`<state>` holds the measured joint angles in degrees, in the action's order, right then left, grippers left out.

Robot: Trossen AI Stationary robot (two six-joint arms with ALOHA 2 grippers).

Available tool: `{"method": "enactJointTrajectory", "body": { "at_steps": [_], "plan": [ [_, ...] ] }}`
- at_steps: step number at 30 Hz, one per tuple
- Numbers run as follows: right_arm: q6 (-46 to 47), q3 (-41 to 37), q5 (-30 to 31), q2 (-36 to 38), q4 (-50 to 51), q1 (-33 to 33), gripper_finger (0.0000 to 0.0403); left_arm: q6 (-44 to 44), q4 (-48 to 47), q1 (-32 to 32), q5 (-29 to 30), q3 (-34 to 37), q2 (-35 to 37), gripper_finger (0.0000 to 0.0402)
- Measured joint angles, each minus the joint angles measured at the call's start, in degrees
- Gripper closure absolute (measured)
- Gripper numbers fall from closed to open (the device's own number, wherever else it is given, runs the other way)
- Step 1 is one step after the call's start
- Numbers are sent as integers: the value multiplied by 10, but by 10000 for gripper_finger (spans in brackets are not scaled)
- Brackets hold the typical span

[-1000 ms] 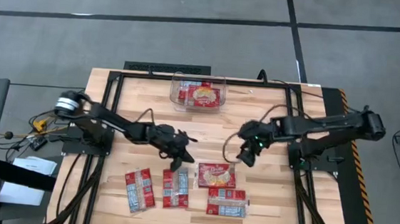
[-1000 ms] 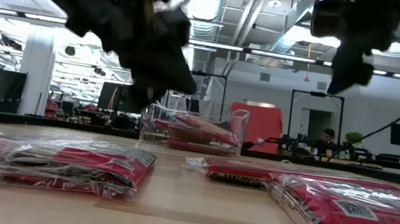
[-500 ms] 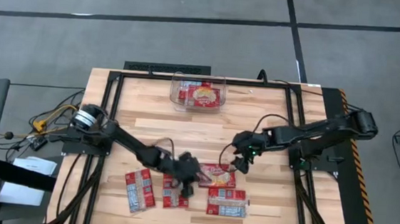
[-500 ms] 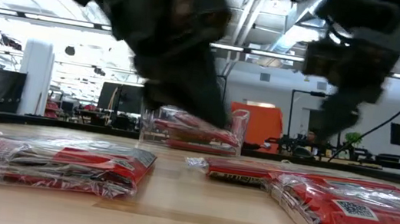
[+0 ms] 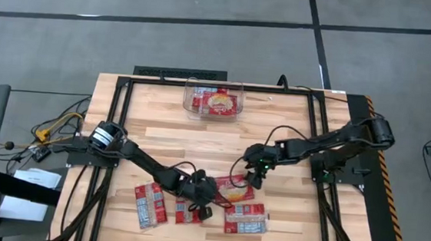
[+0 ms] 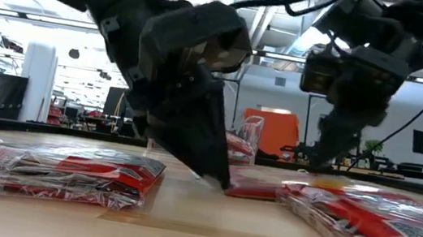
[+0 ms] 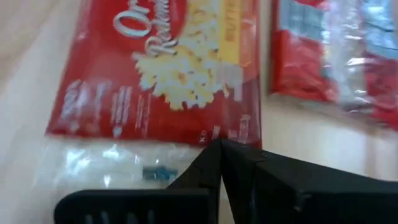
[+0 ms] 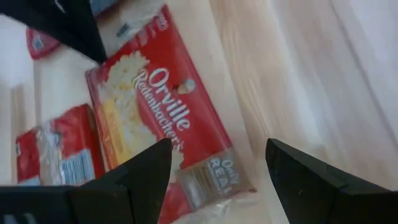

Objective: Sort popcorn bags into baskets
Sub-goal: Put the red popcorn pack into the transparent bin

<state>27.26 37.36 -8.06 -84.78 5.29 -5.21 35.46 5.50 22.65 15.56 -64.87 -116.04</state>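
Glossy film wrap on popcorn bag (image 8: pixel 163 134): light, floppy, slippery; pinch clear end seal. Left gripper (image 7: pixel 221 149) shut, empty, at seal; right gripper (image 8: pixel 214 165) open above.

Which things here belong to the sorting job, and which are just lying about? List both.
Job: loose bags, tub, bags inside, left gripper (shut), right gripper (open).
Lying about: cables, paper.

I see bare wood table (image 5: pixel 160 135) between the clear tub (image 5: pixel 214 101) and the front row of popcorn bags (image 5: pixel 151 204). Both grippers, left (image 5: pixel 208 199) and right (image 5: pixel 254 179), crowd one bag (image 5: pixel 235 190).
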Motion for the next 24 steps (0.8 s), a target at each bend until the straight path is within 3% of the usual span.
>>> {"method": "enactJointTrajectory", "body": {
  "at_steps": [12, 24],
  "plan": [
    [-49, -2, -36, -8, -3, 23, 117, 36, 1, -13, 11, -6, -33, 401],
    [-140, -2, -110, -8, 65, 46, 117, 46, 0, -38, 16, -4, -35, 401]
  ]
}}
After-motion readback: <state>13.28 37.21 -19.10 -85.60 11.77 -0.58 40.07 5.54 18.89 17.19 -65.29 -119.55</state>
